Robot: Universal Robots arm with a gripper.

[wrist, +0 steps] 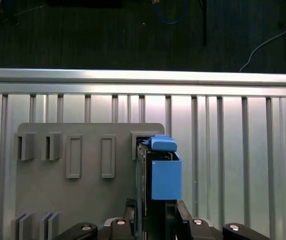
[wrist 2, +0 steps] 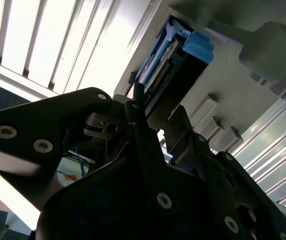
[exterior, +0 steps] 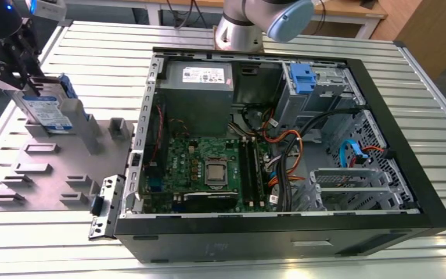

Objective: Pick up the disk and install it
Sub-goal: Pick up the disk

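Lab: slatted aluminium bench (exterior: 409, 87), opened computer (exterior: 285, 235)

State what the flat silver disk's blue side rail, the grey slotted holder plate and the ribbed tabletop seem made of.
Blue side rail of the flat silver disk: probably moulded plastic; even matte blue, rounded corners.
Grey slotted holder plate: plastic or painted metal, unclear; dull uniform grey, no glare.
Ribbed tabletop: likely aluminium; silvery slats with bright sheen.
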